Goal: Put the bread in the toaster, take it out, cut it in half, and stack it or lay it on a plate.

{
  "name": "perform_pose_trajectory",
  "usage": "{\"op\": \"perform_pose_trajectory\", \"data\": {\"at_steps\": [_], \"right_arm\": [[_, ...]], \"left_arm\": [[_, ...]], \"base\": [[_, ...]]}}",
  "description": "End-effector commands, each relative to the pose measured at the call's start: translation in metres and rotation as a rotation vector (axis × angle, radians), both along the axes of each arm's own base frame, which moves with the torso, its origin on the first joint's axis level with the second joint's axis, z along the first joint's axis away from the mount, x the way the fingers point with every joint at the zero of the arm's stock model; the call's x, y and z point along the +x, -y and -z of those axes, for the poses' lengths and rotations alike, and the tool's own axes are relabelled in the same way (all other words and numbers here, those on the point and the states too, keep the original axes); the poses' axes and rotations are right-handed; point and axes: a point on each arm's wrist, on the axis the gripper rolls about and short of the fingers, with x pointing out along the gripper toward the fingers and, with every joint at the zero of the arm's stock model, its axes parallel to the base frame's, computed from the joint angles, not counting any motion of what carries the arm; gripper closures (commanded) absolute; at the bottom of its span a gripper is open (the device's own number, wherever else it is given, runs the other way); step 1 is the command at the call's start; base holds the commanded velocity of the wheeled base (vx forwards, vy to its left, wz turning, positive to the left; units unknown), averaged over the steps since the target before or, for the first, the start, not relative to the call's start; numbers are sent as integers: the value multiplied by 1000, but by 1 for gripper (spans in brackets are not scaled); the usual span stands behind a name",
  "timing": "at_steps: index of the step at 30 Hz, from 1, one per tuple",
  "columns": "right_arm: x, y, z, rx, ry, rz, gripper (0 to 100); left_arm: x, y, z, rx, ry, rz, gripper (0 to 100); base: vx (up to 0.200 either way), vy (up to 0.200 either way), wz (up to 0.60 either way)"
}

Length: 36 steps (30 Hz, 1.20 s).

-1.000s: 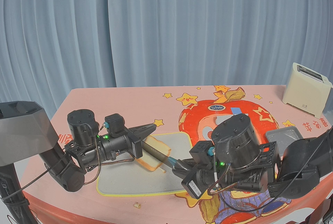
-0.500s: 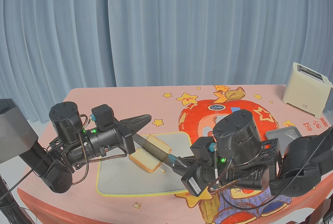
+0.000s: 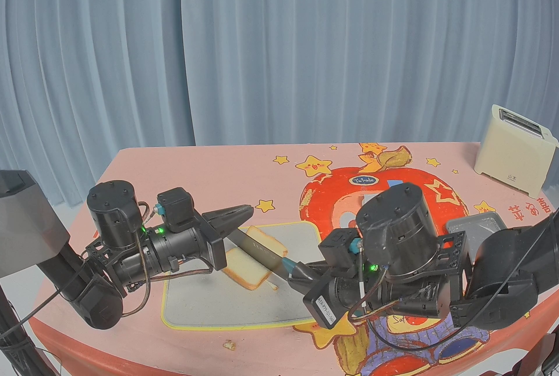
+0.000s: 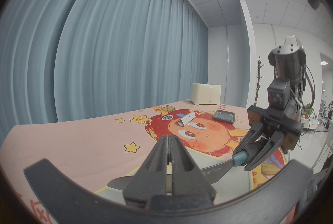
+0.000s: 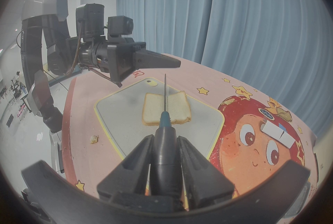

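**Q:** Where is the bread, and what is holding what?

**A:** A square slice of pale toast with a brown crust [image 3: 249,273] lies mid-way across a grey cutting mat with a yellow rim [image 3: 233,301]. The mat sits toward the front left corner of the pink cartoon-printed table [image 3: 192,173]. The right gripper [image 3: 298,273] pinches the dark handle of a knife with a teal collar and thin grey blade [image 3: 256,251]. The blade lies across the slice's middle. The left gripper [image 3: 247,212] is empty, its fingers pressed together, and it hovers by the slice's far end.

**Q:** What might go wrong?

**A:** Nothing pins the toast. I'd judge that sawing could drag it over the smooth mat, or crush the soft crumb instead of parting it. The narrow round handle could also twist in the grip. I can't tell whether the cut is through.

**Q:** What else is on the table?

**A:** A cream, boxy, glossy toaster [image 3: 515,150] stands at the far right corner. A shallow grey rectangular tray [image 3: 474,226] lies near the right edge.
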Motion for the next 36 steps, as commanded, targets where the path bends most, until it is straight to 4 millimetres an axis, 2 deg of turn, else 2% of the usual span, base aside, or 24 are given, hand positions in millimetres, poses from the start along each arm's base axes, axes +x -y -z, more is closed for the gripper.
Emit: {"op": "perform_pose_trajectory", "data": {"at_steps": [1,5,23,36], "right_arm": [[1,0,2,-6,-5,1,100],[1,0,3,-6,-9,4,100],[3,-3,12,-15,-36,11,100],[3,-6,1,32,-22,19,100]], "left_arm": [[2,5,14,32,-26,13,100],[0,11,15,34,-26,31,100],[-1,11,17,39,-33,22,100],[-1,10,19,36,-52,18,100]], "base": [[0,0,0],[0,0,0],[0,0,0],[0,0,0]]}}
